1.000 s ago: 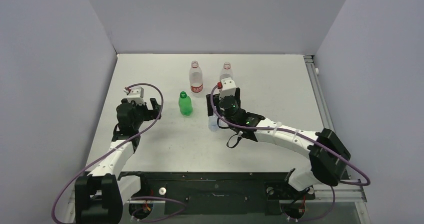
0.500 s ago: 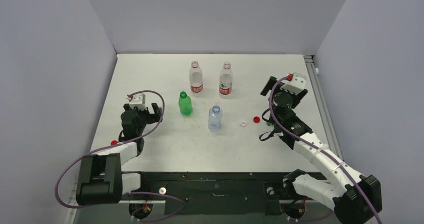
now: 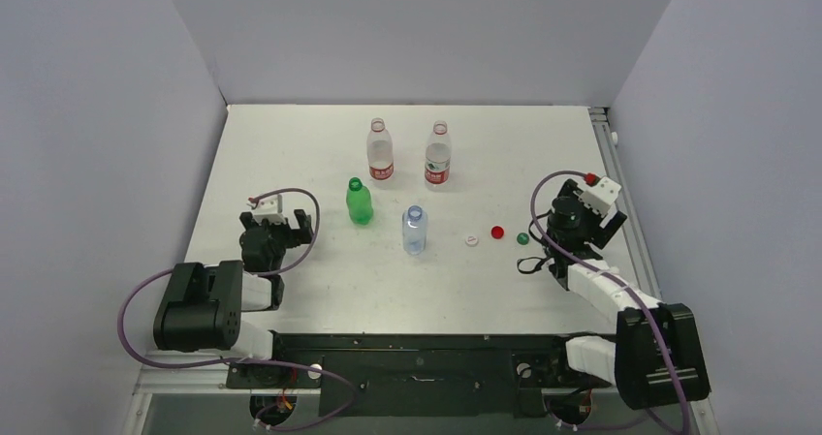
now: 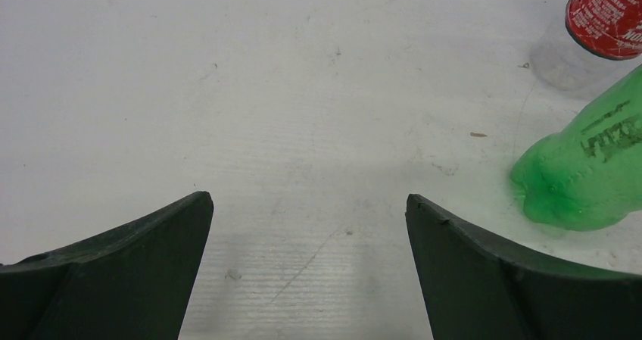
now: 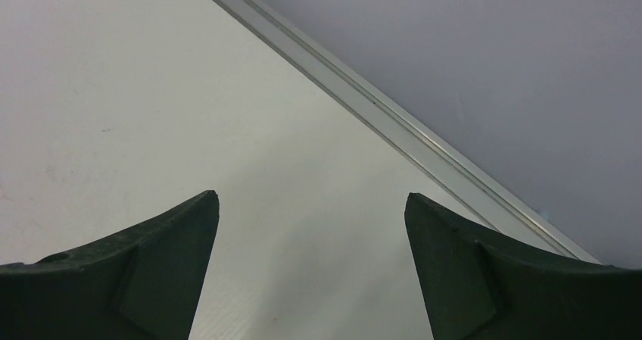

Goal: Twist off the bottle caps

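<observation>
Top view: three caps lie on the table in a loose row right of the pale-blue bottle: whitish cap, red cap, green cap, none touching. Bottle necks look open, with no caps on. Red-label bottles stand upright at the back, green bottle nearer, to their left. Left gripper: jaws spread wide, nothing between; its view cuts off the green bottle's top and a red label at right. Right gripper: spread wide, empty, facing bare table, rail and wall.
</observation>
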`<control>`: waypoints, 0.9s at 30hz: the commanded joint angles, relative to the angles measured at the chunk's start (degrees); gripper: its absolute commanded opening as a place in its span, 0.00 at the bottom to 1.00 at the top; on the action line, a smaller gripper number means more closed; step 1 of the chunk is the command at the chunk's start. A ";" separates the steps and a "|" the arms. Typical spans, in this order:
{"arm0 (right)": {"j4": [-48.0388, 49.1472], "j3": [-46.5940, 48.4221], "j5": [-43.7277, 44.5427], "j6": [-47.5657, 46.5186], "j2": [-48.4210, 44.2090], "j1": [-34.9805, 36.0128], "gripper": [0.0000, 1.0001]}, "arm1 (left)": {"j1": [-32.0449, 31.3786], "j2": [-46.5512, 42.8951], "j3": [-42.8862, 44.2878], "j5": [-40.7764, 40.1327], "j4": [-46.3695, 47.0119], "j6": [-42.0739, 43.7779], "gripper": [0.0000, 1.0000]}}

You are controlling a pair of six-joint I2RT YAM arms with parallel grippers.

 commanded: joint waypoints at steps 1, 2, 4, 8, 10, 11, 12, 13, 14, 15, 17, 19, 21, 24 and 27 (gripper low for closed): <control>16.61 -2.40 -5.62 -2.67 4.01 -0.98 0.87 | 0.33 0.32 4.27 -1.81 3.12 0.28 0.97; 18.86 -2.74 -5.86 -2.68 5.77 -1.30 0.87 | 0.26 0.23 4.41 -1.79 2.50 0.39 0.97; 22.95 -3.65 -6.38 -2.84 8.21 -1.80 0.88 | 0.24 0.18 4.68 -1.72 2.02 0.36 0.97; 26.88 -4.34 -6.11 -3.84 10.78 -1.71 0.87 | -0.27 0.53 5.51 -2.30 0.38 1.12 0.97; 27.52 -4.66 -6.42 -3.71 10.82 -1.75 0.85 | -0.95 0.61 6.02 -2.64 -0.12 1.56 0.97; 28.16 -4.95 -6.62 -3.74 10.88 -1.78 0.84 | -1.42 0.52 6.13 -3.50 -0.43 1.68 0.97; 28.45 -5.12 -6.46 -4.29 10.91 -1.59 0.84 | -1.51 0.39 6.16 -4.41 -0.72 1.77 0.97; 29.69 -5.73 -6.42 -4.64 10.77 -1.39 0.84 | -1.52 0.41 6.15 -4.57 -0.69 1.79 0.97; 30.89 -6.25 -7.33 -6.27 10.77 -0.75 0.85 | -1.56 0.32 6.10 -4.75 -0.61 1.80 0.97; 34.23 -8.14 -8.02 -6.82 10.25 0.11 0.85 | -1.53 0.29 6.08 -4.78 -0.63 1.80 0.97; 43.82 -12.74 -12.38 -8.18 11.83 0.01 0.85 | -1.52 0.23 6.04 -4.80 -0.46 1.80 0.97; 43.13 -12.18 -13.41 -10.30 12.72 0.02 0.86 | -1.54 0.20 5.92 -4.81 -0.29 1.80 0.97; 39.28 -10.21 -18.64 -7.53 12.78 -3.60 0.86 | -1.56 0.13 5.84 -4.74 -0.28 1.74 0.97; 38.86 -10.54 -19.89 -6.96 12.15 -4.22 0.87 | -1.57 0.24 5.92 -4.84 -0.36 1.80 0.97; 39.63 -10.95 -19.96 -7.23 11.93 -4.27 0.87 | -1.52 0.20 5.89 -4.87 -0.35 1.80 0.97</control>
